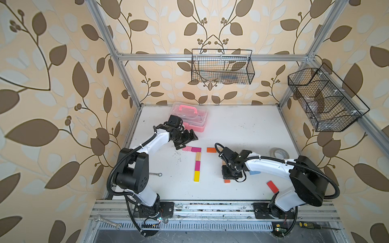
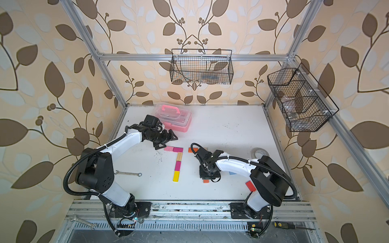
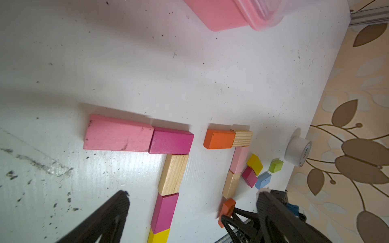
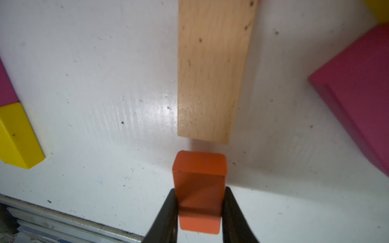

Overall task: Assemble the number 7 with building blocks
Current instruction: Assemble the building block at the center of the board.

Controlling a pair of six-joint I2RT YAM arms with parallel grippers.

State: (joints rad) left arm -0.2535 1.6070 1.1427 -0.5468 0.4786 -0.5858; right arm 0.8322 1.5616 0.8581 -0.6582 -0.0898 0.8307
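A five-block number 7 (image 1: 197, 160) lies mid-table: a pink and a magenta block (image 3: 170, 140) as bar, then wood, magenta and yellow (image 2: 176, 176) as stem. To its right, an orange block (image 3: 219, 138) and a wooden one form a bar, with a pale pink block (image 3: 240, 158) and a wooden block (image 4: 212, 69) below. My right gripper (image 4: 200, 189) is shut on an orange block (image 4: 200, 166), held just off that wooden block's near end. My left gripper (image 1: 187, 143) hangs open and empty beside the pink bar end.
Loose yellow (image 3: 255, 164), magenta, blue (image 3: 263, 180) and green blocks lie right of the second figure, and a red one (image 1: 272, 186) near the right arm. A pink clear-lidded case (image 1: 193, 117) stands at the back, a tape roll (image 1: 279, 152) at the right, a wrench (image 1: 154, 174) at the left.
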